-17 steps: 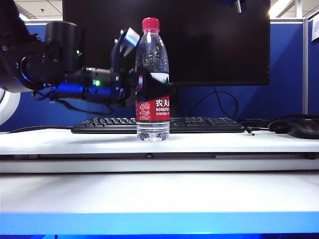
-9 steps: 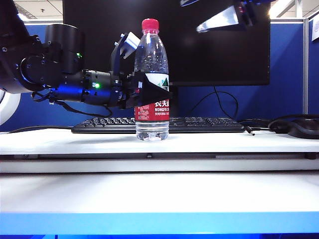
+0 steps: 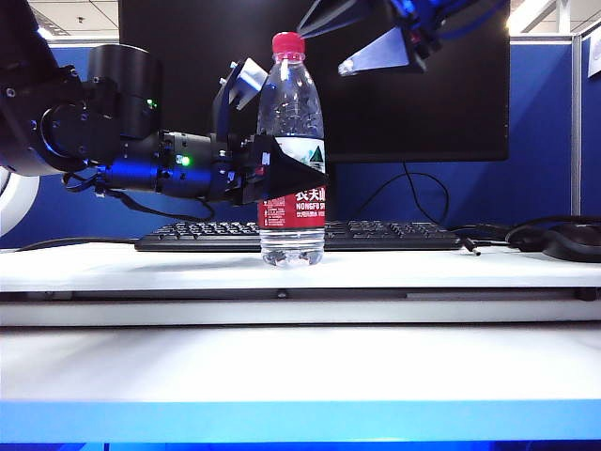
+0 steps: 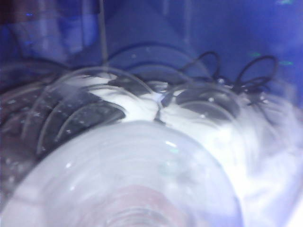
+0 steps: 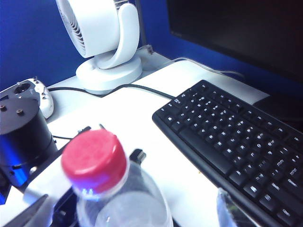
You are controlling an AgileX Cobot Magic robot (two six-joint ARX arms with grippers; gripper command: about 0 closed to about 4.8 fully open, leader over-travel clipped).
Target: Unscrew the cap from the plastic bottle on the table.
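The plastic bottle (image 3: 292, 150) stands upright on the table (image 3: 141, 268), just in front of the keyboard (image 3: 385, 235), and the red cap (image 3: 287, 43) is on its neck, not yet touched. The left gripper (image 3: 282, 169) reaches in from the 9 o'clock side in the exterior view and is clamped on the bottle's body at the top of the label; one finger lies across the front and the other is hidden behind the bottle. In the left wrist view the clear bottle (image 4: 128, 179) fills much of the picture, blurred, but the keyboard, the white table and cable loops still show. The right gripper (image 3: 324, 42) hangs near the cap at about 2 o'clock from it, at the cap's own height but apart from it, with its jaws spread wide. The right wrist view shows the cap (image 5: 94, 161) from above, with a fan (image 5: 106, 42) far behind. Some risks I can judge from here. If the right gripper closes before it is centred over the cap, one finger may push the neck sideways and tilt the bottle. The bottle is thin and looks nearly empty, so a too strong squeeze may deform it, and a too weak one may let it rotate together with the cap. The cap is small and smooth, so the fingers may slip on it.
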